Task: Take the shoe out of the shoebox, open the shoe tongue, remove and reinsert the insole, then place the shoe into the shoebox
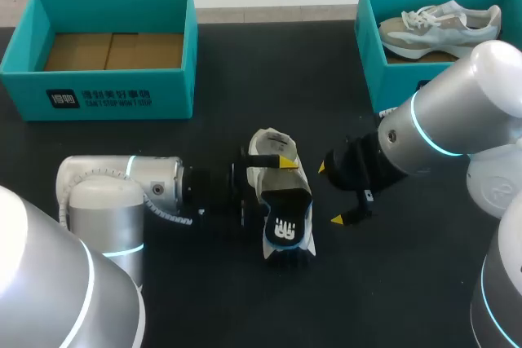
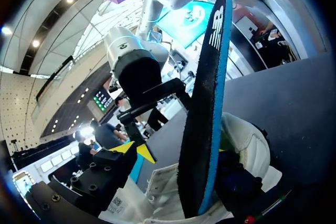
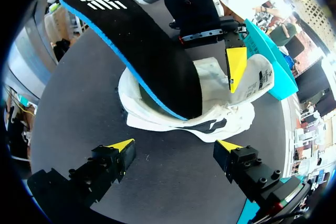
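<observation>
Right tool (image 1: 329, 193): spread wide, nothing between the yellow tips, touching nothing, just beside the shoe (image 1: 273, 148) on its right. Left tool (image 1: 254, 185): hard against the shoe's other side; grip hidden by upper and insole, cannot tell whether it clamps. The shoe lies mid-counter on its sole: pale cream upper, soft and creased fabric, with a printed size label on the inner face of the tongue in the right wrist view. The insole (image 1: 287, 222) is partly out of the shoe's opening, one end seated inside and the rest rising at a slant and overhanging the shoe toward the near edge. It is a long flat rounded blade with a matt black top, a bright blue foam rim and a white logo near the free end. The counter (image 1: 204, 299) is dark and matt. At its far left corner is a teal shoebox (image 1: 98, 95), a card box showing its brown cardboard floor. At the far right corner is a second teal shoebox (image 1: 391, 91), holding a second shoe (image 1: 440, 26), grey-white and laced.
</observation>
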Controlling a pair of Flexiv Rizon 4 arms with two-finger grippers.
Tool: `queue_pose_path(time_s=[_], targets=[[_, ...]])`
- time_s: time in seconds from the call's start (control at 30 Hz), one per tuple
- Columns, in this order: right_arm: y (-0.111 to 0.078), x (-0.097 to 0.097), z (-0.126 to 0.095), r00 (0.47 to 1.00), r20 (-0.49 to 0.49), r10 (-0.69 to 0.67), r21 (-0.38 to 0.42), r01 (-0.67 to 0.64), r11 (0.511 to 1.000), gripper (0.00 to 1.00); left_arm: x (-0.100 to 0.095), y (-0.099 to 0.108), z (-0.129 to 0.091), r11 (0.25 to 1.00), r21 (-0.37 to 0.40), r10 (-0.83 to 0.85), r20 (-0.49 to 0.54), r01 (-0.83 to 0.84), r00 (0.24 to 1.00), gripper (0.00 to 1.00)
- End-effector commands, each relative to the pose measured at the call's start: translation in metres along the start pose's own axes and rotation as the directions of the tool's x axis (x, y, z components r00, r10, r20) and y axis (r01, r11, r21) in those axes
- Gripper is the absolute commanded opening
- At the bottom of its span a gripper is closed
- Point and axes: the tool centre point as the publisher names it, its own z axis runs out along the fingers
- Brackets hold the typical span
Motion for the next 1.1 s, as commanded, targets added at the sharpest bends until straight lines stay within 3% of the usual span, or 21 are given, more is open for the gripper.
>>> queue_pose_path(time_s=[0.03, 0.2, 0.6, 0.8, 1.1], targets=[[0.001, 0.002, 0.001, 1.0, 0.005, 0.0, 0.004, 0.0, 1.0, 1.0, -0.001, -0.003, -0.003, 1.0, -0.011, 0.002, 0.001, -0.002, 1.0, 0.66], [0.001, 0.002, 0.001, 1.0, 0.005, 0.0, 0.004, 0.0, 1.0, 1.0, 0.0, -0.007, -0.002, 1.0, -0.009, 0.006, -0.005, -0.006, 1.0, 0.69], [0.001, 0.002, 0.001, 1.0, 0.005, 0.0, 0.004, 0.0, 1.0, 1.0, 0.001, -0.028, -0.012, 1.0, -0.025, 0.005, -0.026, -0.005, 1.0, 0.62], [0.001, 0.002, 0.001, 1.0, 0.005, 0.0, 0.004, 0.0, 1.0, 1.0, 0.012, -0.039, -0.022, 0.998, -0.066, 0.003, -0.038, -0.006, 0.999, 0.49], [0.001, 0.002, 0.001, 1.0, 0.005, 0.0, 0.004, 0.0, 1.0, 1.0, 0.025, -0.037, -0.032, 0.991, -0.137, 0.004, -0.031, -0.009, 0.999, 0.45]])
